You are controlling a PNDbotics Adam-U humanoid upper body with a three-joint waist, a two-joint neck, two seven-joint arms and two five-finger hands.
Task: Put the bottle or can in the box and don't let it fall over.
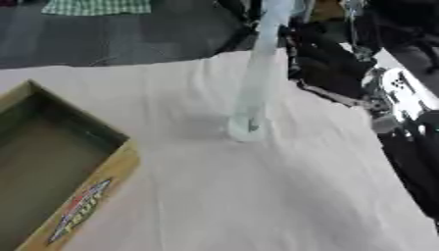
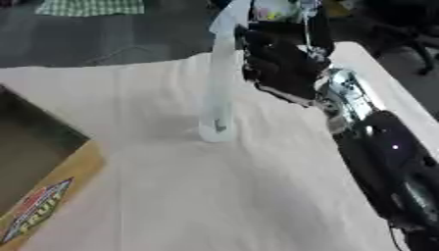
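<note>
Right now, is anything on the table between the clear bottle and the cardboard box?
Nothing visible. The bottle stands upright mid-table; only bare cloth lies between it and the open box at the left. The right hand is beside the bottle's upper part.

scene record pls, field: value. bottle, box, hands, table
bottle: clear, tall bottle, upright on the table, outside the box
box: open cardboard box at the robot's left, printed logo on its side wall, nothing visible inside
right hand: black right hand beside the bottle's upper part, at its right; blur hides whether it touches or grips
left hand: not in view
table: covered with a pale cloth
task state: bottle not yet in box
</note>
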